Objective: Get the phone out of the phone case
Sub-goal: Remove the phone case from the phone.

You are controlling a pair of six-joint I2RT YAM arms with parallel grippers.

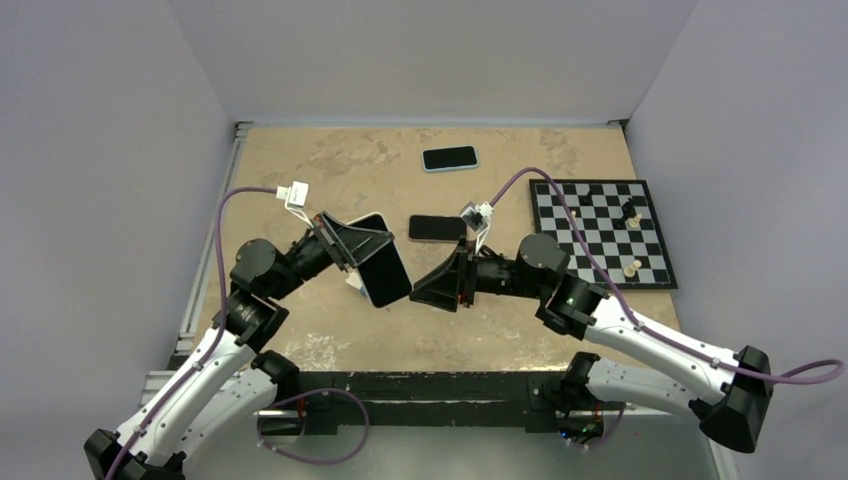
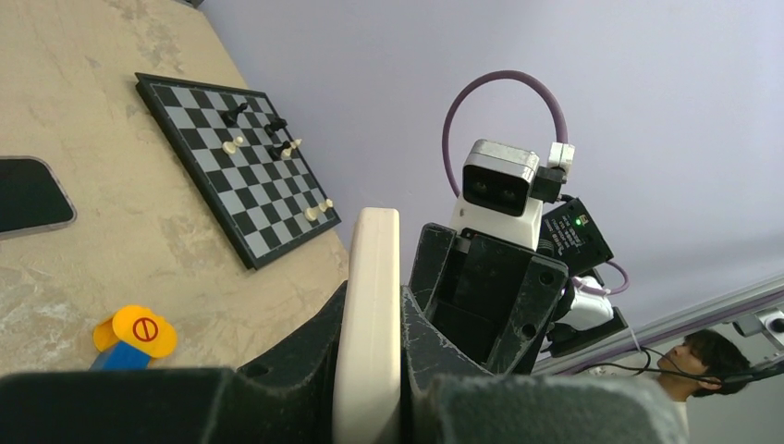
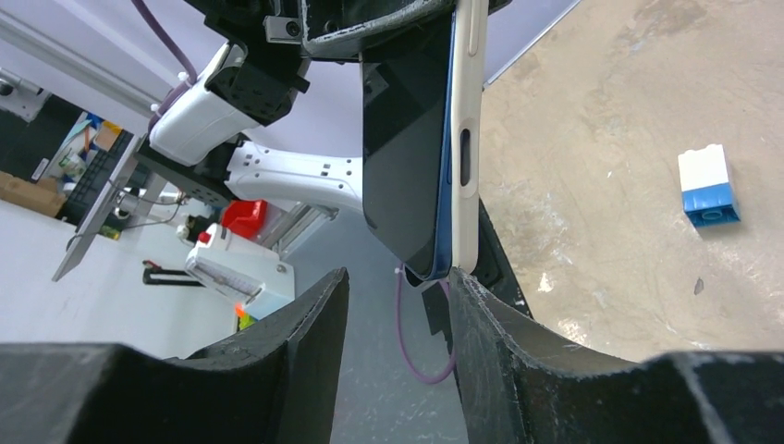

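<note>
My left gripper (image 1: 362, 248) is shut on a phone in a cream case (image 1: 388, 272) and holds it on edge above the table's middle. In the left wrist view the case's cream edge (image 2: 374, 268) sits between my left gripper's (image 2: 370, 388) fingers. In the right wrist view the dark-screened phone (image 3: 407, 139), with a blue rim, sits in the cream case (image 3: 470, 111). My right gripper (image 1: 425, 290) is open and empty beside the phone's lower corner. In its own view the right gripper (image 3: 398, 305) has that corner just beyond its right fingertip (image 3: 462, 287).
Two other phones lie flat: one mid-table (image 1: 437, 227), one in a blue case at the back (image 1: 450, 158). A chessboard (image 1: 600, 232) with a few pieces is at the right. A blue-and-white block (image 3: 707, 185) lies on the table below the held phone, and a yellow-topped toy below my right gripper.
</note>
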